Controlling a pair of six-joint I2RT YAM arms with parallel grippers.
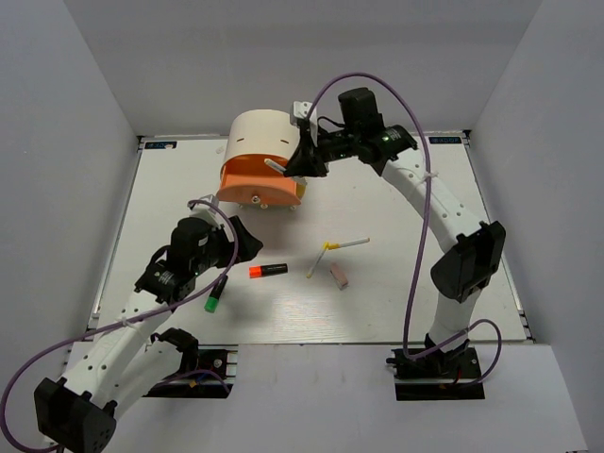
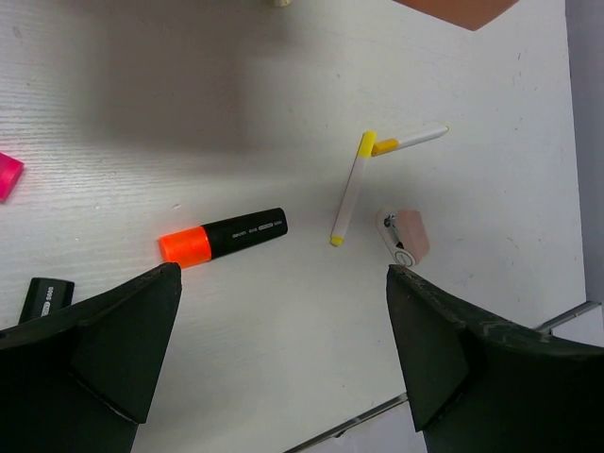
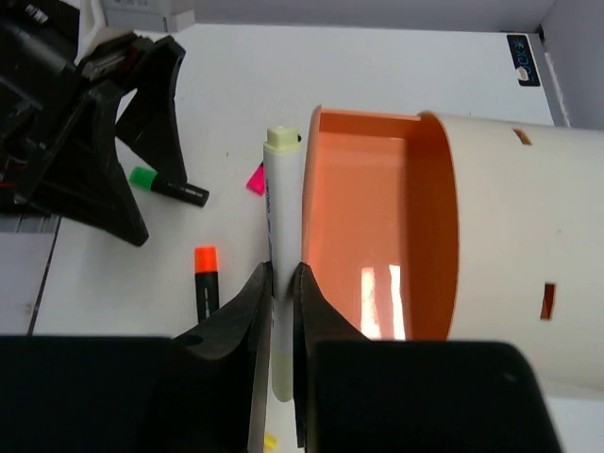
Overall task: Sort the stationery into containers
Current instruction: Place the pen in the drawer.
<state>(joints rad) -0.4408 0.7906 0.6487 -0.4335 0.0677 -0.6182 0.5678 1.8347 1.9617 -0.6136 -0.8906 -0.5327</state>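
The cream cabinet (image 1: 260, 137) stands at the back with its orange drawer (image 1: 253, 187) pulled open. My right gripper (image 1: 298, 160) is shut on a thin white stick (image 3: 281, 217) and holds it at the rim of the orange drawer (image 3: 368, 236). My left gripper (image 2: 281, 276) is open and empty above the table. Below it lie the orange-red highlighter (image 2: 222, 238), two white sticks (image 2: 351, 189) (image 2: 411, 142) and the pink eraser (image 2: 413, 236). The green highlighter (image 1: 214, 300) lies by the left arm. The pink highlighter (image 3: 255, 177) shows only in part.
White walls close in the table on the left, back and right. The left arm (image 1: 189, 255) hangs over the near-left of the table. A yellow sliver (image 1: 299, 190) shows at the orange drawer's right edge.
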